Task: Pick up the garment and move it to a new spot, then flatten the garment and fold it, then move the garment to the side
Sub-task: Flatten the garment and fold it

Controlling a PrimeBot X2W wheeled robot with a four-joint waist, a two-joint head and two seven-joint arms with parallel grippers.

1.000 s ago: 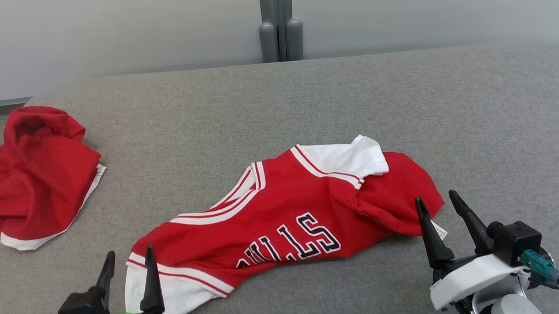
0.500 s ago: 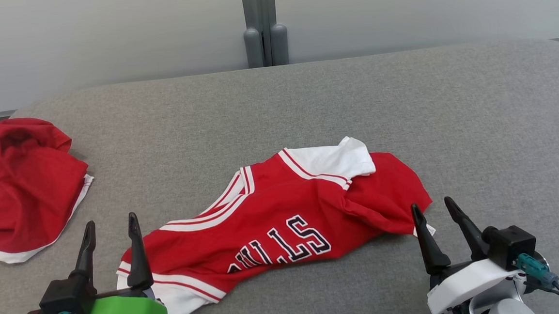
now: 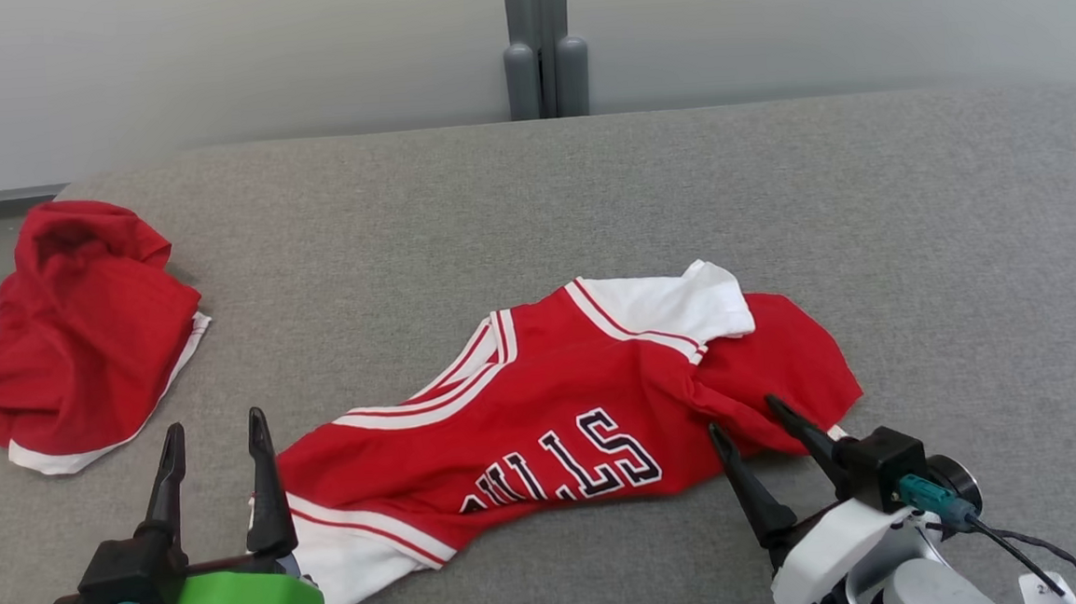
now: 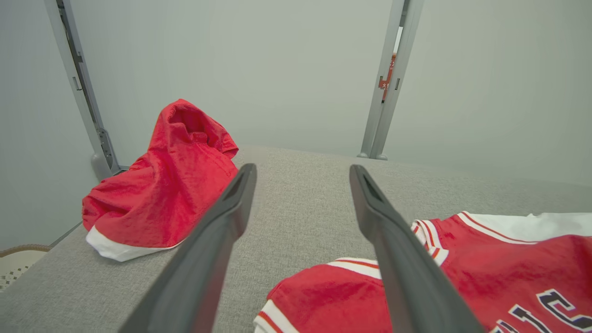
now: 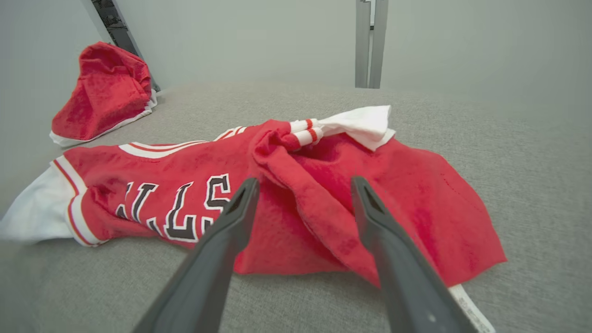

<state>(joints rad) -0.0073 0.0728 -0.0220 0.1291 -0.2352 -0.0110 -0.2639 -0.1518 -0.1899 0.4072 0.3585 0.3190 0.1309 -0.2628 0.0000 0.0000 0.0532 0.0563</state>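
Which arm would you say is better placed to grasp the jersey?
Likely right: the right pincer straddles a raised fold of the jersey, while the left pincer points at bare cushion.

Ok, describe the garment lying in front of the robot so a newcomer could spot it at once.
Start at the wide grey padded surface. Near its front middle lies a spread-out red jersey with white, red-striped trim. Unlike the bunched red garment at the surface's left edge, it shows dark block letters edged in white across its front.
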